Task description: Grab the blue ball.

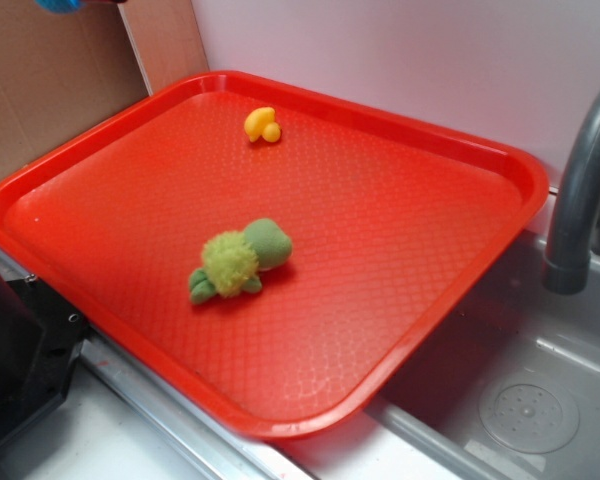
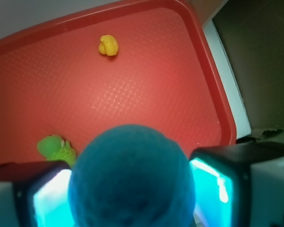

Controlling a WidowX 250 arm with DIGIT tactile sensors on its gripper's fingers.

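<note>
The blue ball (image 2: 132, 175) fills the lower middle of the wrist view, fuzzy and round, pressed between my two fingers (image 2: 217, 179), whose pads glow cyan on each side. My gripper (image 2: 132, 191) is shut on it and held high above the red tray (image 2: 180, 94). In the exterior view only a sliver of the blue ball (image 1: 58, 4) shows at the top left edge, above the tray's far left corner; the gripper itself is cut off there.
On the red tray (image 1: 400, 250) lie a yellow-green plush toy (image 1: 238, 260) near the middle and a small yellow duck-like toy (image 1: 262, 125) at the far side. A grey faucet (image 1: 580, 190) and sink (image 1: 520, 400) stand to the right; cardboard (image 1: 50, 80) is behind on the left.
</note>
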